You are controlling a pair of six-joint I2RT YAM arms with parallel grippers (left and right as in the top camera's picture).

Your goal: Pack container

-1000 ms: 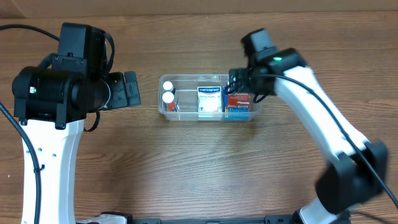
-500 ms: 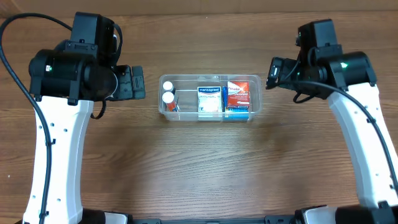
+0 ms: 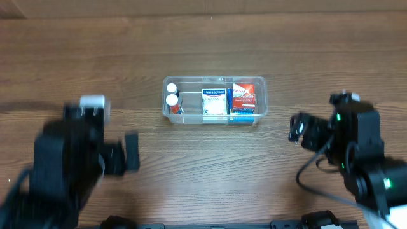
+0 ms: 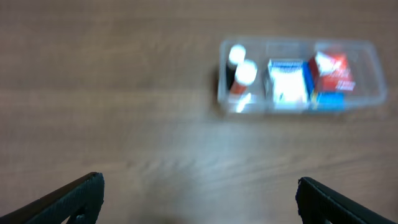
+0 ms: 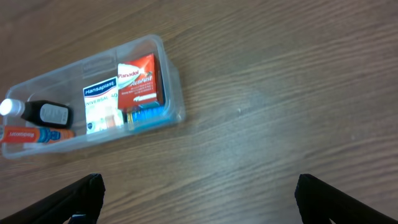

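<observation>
The clear container sits mid-table. It holds two small white-capped bottles, a white and blue Hansaplast box and a red box. It also shows blurred in the left wrist view and sharp in the right wrist view. My left gripper is open and empty, high at the left front, apart from the container. My right gripper is open and empty, to the right of the container. Both show only bare wood between their fingers.
Brown wooden table all round the container. Black cables trail by the right arm. No other loose objects in view.
Both arms have pulled back from the container toward the table's front. The right gripper left the container's right end. The left arm is blurred with motion. The container's contents are unmoved.
</observation>
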